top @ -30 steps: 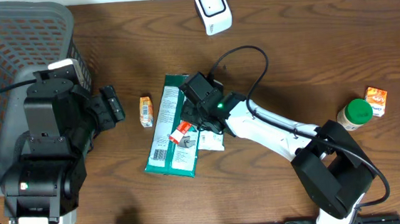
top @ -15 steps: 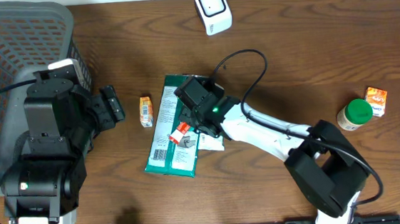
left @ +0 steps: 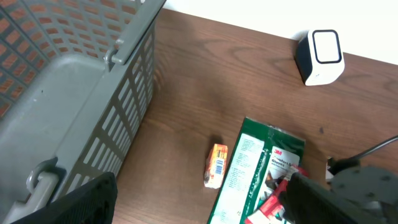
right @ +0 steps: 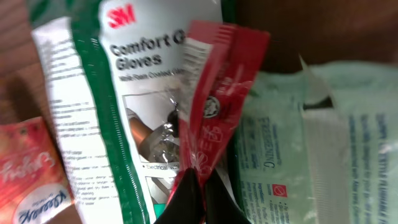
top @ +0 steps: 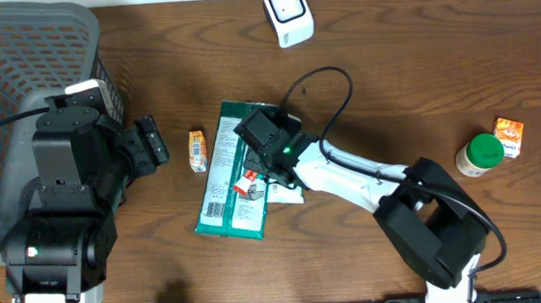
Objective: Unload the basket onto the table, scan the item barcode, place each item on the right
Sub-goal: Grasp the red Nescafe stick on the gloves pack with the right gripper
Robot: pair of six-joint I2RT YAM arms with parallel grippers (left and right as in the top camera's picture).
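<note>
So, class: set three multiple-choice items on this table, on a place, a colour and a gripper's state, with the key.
1. In the overhead view the white scanner sits: A bottom left; B far right; C top, near the middle.
2. The jar lid is: A green; B red; C blue.
3. The right gripper is: A wide open; B shut on the red sachet; C out of view.
Key: C, it stands alone by the top edge; A, the lid at the right is green; B, the wrist view shows its fingers pinching the sachet's end.
</note>
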